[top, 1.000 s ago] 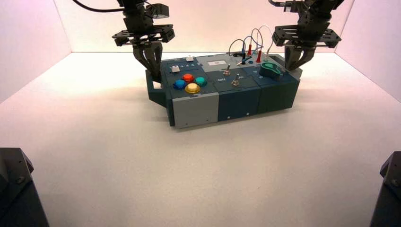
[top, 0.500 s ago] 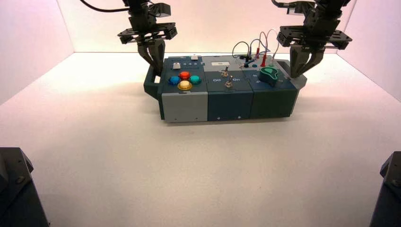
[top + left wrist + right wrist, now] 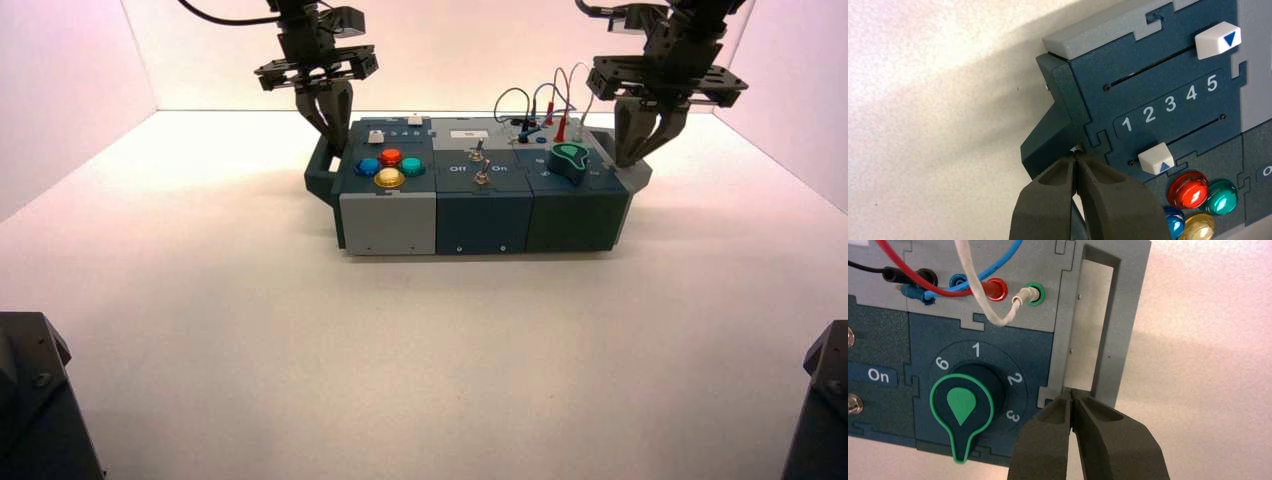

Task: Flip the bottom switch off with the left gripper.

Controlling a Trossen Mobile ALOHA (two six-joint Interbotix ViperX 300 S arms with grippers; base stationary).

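Box (image 3: 480,205) w/ bottom switch (image 3: 482,179) at front edge of mid blue panel, untouched. Left gripper (image 3: 1076,159) pinched shut at box's left-end handle (image 3: 1048,137); right gripper (image 3: 1073,396) pinched shut at right-end grey bracket (image 3: 1098,325). By 1 s ago, box swung square to front.

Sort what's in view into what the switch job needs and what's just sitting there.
Needed:
- bottom switch, the front toggle of two
- left end effector, over the box's left end

Just there:
- other toggle
- coloured buttons
- two sliders
- green knob
- wires
- right end effector, at the right end
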